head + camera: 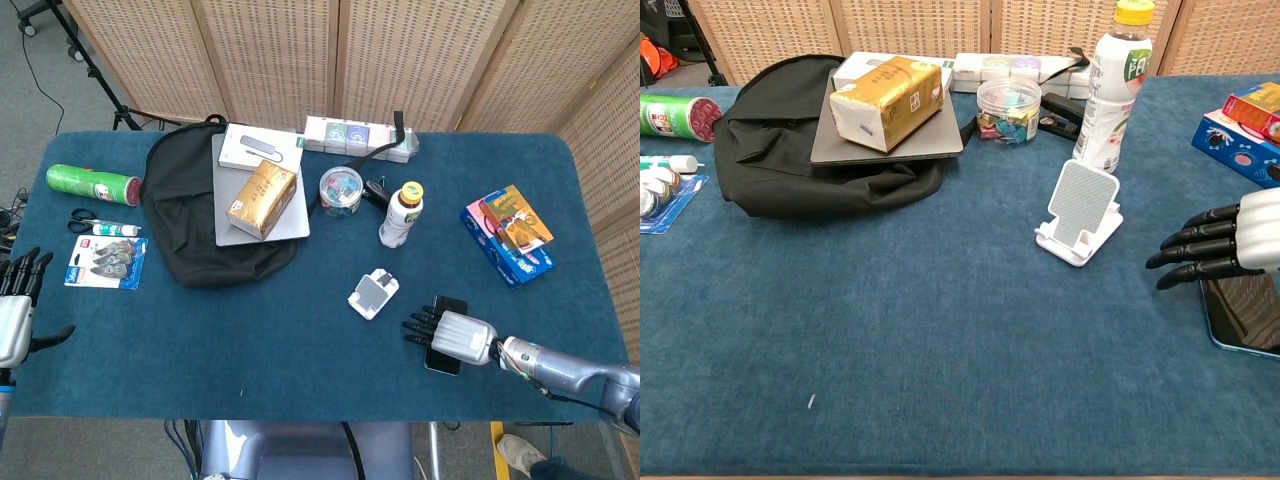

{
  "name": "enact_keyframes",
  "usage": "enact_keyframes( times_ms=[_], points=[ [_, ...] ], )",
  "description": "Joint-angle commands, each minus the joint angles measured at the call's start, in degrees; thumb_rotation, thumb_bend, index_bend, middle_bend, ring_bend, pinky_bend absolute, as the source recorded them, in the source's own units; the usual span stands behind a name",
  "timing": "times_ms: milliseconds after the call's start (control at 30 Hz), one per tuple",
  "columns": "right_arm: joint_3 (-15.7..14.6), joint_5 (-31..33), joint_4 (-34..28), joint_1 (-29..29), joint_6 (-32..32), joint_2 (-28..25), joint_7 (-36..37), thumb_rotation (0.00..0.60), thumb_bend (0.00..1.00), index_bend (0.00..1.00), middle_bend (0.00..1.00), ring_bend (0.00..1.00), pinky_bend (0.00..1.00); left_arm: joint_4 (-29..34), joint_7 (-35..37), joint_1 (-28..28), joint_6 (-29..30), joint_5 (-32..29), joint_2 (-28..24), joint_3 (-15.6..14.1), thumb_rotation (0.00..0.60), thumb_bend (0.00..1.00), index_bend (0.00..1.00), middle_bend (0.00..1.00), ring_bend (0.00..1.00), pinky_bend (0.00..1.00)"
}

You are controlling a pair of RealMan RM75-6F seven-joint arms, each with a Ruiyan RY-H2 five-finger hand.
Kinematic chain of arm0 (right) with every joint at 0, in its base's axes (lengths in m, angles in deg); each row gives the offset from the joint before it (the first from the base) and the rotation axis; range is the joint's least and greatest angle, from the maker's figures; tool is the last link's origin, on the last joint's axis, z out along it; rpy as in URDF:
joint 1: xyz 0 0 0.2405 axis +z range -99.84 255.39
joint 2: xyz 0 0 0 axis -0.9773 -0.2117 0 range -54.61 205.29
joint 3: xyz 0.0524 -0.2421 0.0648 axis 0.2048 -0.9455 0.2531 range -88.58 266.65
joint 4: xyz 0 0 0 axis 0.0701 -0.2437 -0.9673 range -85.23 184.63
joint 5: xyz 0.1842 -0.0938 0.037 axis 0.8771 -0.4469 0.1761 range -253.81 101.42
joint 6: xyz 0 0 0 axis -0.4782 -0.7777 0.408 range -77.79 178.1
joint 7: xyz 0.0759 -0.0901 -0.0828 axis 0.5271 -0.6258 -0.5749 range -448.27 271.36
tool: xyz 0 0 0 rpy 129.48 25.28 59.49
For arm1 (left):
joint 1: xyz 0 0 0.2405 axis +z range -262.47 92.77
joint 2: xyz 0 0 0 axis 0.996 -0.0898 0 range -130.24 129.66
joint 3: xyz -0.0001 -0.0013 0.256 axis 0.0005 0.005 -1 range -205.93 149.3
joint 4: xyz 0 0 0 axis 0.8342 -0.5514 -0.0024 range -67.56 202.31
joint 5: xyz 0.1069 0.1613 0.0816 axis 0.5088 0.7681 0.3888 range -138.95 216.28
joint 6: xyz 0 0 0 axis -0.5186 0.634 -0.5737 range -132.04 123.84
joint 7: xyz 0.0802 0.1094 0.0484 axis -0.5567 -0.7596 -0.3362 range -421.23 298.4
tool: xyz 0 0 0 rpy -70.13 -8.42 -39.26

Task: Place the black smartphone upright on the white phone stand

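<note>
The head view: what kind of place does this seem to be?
Probably an indoor robot test setup: a blue-covered table loaded with assorted everyday items, woven folding screens behind, and a stand's legs with cable on the floor.

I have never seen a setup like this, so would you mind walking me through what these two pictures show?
This is a two-armed robot at a blue table; each arm ends in a hand with fingers. One picture looks down from the robot's head, the other looks forward from its chest.

The right hand has black fingers stretched out over a black smartphone, which lies flat; it holds nothing. The left hand waits open at the table's edge, seen only from the head.

Just ahead of the right hand is the white phone stand, where the phone should go. Further back are a backpack with a laptop on it, and a bottle.
</note>
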Motion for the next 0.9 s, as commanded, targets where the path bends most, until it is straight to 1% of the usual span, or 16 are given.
enact_keyframes(
  times_ms=[33, 200, 333, 500, 567, 833, 900],
  points=[
    [-0.8, 0.4, 2.5, -0.3, -1.2, 1.2, 0.4, 0.600, 0.00, 0.06, 0.02, 0.00, 0.10, 0.0, 0.0, 0.0, 0.0, 0.0, 0.0, 0.0, 0.600, 0.00, 0.02, 0.00, 0.00, 0.00],
    [-1.9, 1.0, 5.7, -1.1, -3.0, 2.8, 1.6, 0.600, 0.00, 0.06, 0.02, 0.00, 0.10, -0.1, -0.1, -0.2, -0.5, -0.2, 0.1, -0.1, 0.600, 0.00, 0.02, 0.00, 0.00, 0.00],
    [-2.5, 1.6, 8.5, -1.9, -4.8, 4.3, 3.0, 0.600, 0.00, 0.11, 0.04, 0.00, 0.10, 0.0, -0.4, -0.2, -0.5, -0.2, 0.2, -0.2, 0.600, 0.00, 0.02, 0.00, 0.00, 0.00],
    [-3.4, 1.6, 12.3, -2.9, -7.4, 6.1, 4.6, 0.600, 0.00, 0.11, 0.04, 0.00, 0.10, 0.1, -0.7, -0.3, -0.5, -0.2, 0.4, -0.3, 0.600, 0.00, 0.02, 0.00, 0.00, 0.00],
    [-3.8, 1.7, 14.1, -3.4, -8.3, 6.9, 5.3, 0.600, 0.00, 0.14, 0.06, 0.01, 0.10, 0.1, -0.8, -0.3, -0.5, -0.3, 0.4, -0.3, 0.600, 0.00, 0.02, 0.00, 0.00, 0.00],
    [-5.0, 2.2, 19.9, -4.9, -11.6, 9.9, 7.6, 0.600, 0.00, 0.29, 0.15, 0.10, 0.10, 0.2, -1.1, -0.5, -0.8, -0.3, 0.6, -0.4, 0.600, 0.00, 0.02, 0.00, 0.00, 0.00],
    [-5.3, 2.4, 21.2, -5.3, -12.1, 10.6, 8.1, 0.600, 0.02, 0.34, 0.18, 0.14, 0.11, 0.2, -1.2, -0.5, -0.8, -0.4, 0.7, -0.5, 0.600, 0.00, 0.02, 0.00, 0.00, 0.00]
  ],
)
